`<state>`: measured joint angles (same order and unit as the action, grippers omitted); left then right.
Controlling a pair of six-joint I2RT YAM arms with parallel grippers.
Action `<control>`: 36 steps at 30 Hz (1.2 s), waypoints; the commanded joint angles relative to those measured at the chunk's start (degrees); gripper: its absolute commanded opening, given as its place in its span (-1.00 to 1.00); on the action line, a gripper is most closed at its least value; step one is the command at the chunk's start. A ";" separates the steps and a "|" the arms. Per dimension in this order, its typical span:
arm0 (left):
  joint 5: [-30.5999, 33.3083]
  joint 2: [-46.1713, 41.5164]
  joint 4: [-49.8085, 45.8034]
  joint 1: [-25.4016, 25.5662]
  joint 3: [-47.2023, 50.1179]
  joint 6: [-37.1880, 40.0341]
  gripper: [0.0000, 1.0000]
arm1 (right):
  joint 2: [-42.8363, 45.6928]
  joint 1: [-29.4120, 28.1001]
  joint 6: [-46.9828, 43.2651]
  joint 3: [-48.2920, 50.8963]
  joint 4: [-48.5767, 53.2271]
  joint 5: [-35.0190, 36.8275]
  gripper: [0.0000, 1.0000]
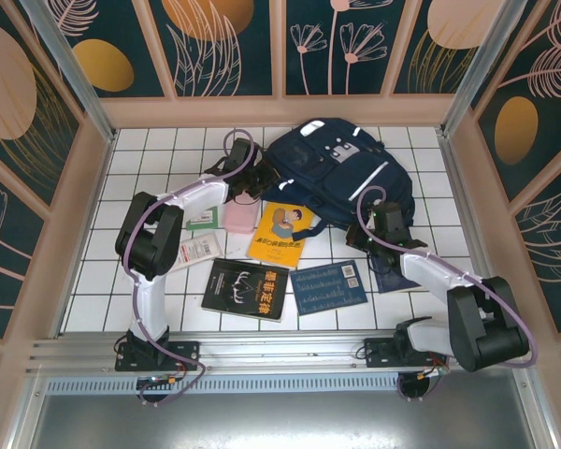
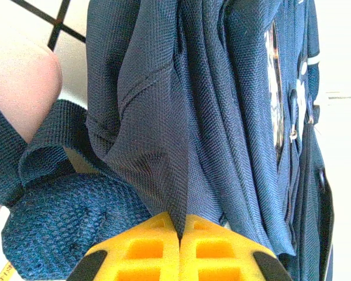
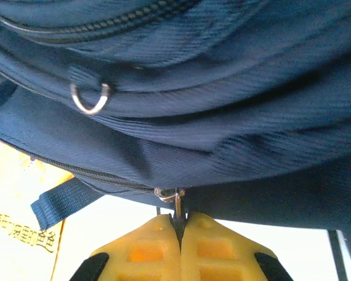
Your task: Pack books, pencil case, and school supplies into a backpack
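The navy backpack (image 1: 341,164) lies at the back centre of the tiled table. My left gripper (image 1: 260,180) is at its left side, shut on a fold of the backpack fabric (image 2: 175,175). At the lower right edge my right gripper (image 1: 374,227) is shut on the zipper pull (image 3: 178,202). In front lie the orange-yellow book (image 1: 280,234), partly under the backpack, the black book (image 1: 246,288) and a blue book (image 1: 328,286). Another blue book (image 1: 393,279) sits under my right arm. A small green book (image 1: 202,222), a pink pencil case (image 1: 239,217) and the whitish packet (image 1: 198,251) lie at the left.
Patterned walls close in the table on three sides, and a metal rail (image 1: 280,351) runs along the near edge. A strap and mesh padding (image 2: 52,216) of the backpack hang left of my left fingers. A metal D-ring (image 3: 89,99) shows on the backpack.
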<state>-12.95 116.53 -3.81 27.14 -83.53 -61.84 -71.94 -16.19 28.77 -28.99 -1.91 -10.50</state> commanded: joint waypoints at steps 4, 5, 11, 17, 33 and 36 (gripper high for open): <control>5.55 -1.31 -0.80 -3.74 -2.44 2.79 -1.00 | 1.98 0.44 0.34 -2.23 9.29 10.85 -1.00; 5.48 -1.26 -0.77 -3.91 -2.40 2.69 -1.00 | 1.98 0.45 0.76 -2.66 10.29 11.04 -1.00; 6.25 -1.39 -0.77 -4.63 -1.83 3.15 -1.00 | 1.96 0.43 0.76 -5.05 14.82 17.64 -1.00; 6.46 -1.84 -1.07 -6.38 -1.83 3.47 -1.00 | 4.95 0.82 3.42 -5.56 16.23 27.39 -1.00; 8.18 -11.54 -14.10 -7.18 -6.80 9.94 0.23 | -1.80 -14.31 2.35 -17.89 6.49 -8.73 -1.00; 4.37 -16.96 -13.47 -6.93 -1.05 8.40 0.25 | -4.36 -17.56 4.33 -20.28 5.44 -9.35 -1.00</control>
<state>-6.35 104.90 -15.09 19.84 -88.88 -53.17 -74.96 -31.42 30.65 -46.00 7.07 -15.49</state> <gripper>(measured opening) 0.622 0.051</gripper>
